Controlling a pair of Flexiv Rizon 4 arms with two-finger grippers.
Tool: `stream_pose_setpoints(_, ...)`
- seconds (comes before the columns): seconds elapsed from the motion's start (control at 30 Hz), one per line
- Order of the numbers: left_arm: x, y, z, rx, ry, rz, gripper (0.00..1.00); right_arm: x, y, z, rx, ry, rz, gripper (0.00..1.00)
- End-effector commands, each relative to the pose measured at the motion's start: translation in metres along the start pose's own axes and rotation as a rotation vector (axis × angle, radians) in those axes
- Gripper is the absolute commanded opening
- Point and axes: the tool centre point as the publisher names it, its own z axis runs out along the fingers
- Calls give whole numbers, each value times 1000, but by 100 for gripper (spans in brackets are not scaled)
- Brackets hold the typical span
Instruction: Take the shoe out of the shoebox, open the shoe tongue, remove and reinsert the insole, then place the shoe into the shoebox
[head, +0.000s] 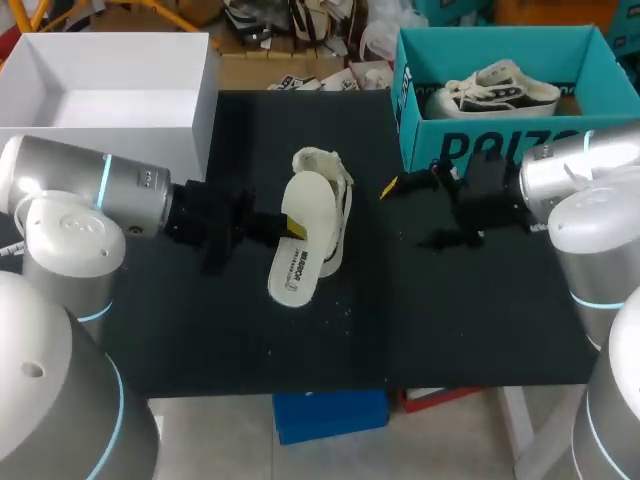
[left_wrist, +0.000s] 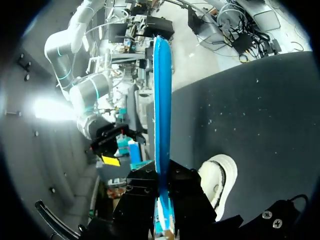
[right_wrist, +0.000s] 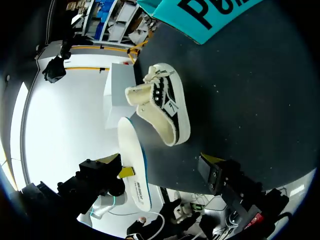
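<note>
Mid-desk, the shoe (head: 326, 165) stands upright on the black desk (head: 450, 320), outside the teal shoebox (head: 480, 145). Left hand (head: 286, 228) pinches the insole (head: 298, 250), which is out and held clear of the shoe. Right hand (head: 405, 212) is spread and empty near the box front. Judged step: insole removed, reinsertion due. Next move needs the insole's toe end angled into the opening, with the right hand likely steadying the shoe.

Shoe (head: 338, 222) mid-bench (head: 250, 330); insole (head: 298, 245) just left of it, in left end effector (head: 287, 229). Right end effector (head: 400, 210) right of shoe, apart. Shoebox (head: 500, 145) right rear, second shoe (head: 495, 90) inside; second box (head: 195, 110) left rear
</note>
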Motion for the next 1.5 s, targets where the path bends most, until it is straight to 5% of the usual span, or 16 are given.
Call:
stream_pose_setpoints(0.03,-3,4,-4,25,101,-1,0,2,-5,-2,-31,-51,1,100)
stream_pose_setpoints(0.27,-1,2,-6,33,120,-43,0,-1,-5,-5,-31,-42,7,100)
stream_pose_setpoints(0.53,9,-7,-3,122,154,-89,0,-10,-22,-37,-46,68,-60,100)
stream_pose_setpoints(0.63,11,-8,-1,136,130,-111,0,-11,-30,-38,40,-3,-159,100)
stream_pose_setpoints(1.0,8,-6,3,143,85,-198,0,-11,-30,-38,40,-3,-159,100)
stream_pose_setpoints(1.1,7,-5,2,141,81,-196,0,-11,-38,-40,-229,-436,-515,100)
stream_pose_setpoints(1.5,6,-2,10,146,81,-205,0,-11,-38,-40,-229,-436,-515,100)
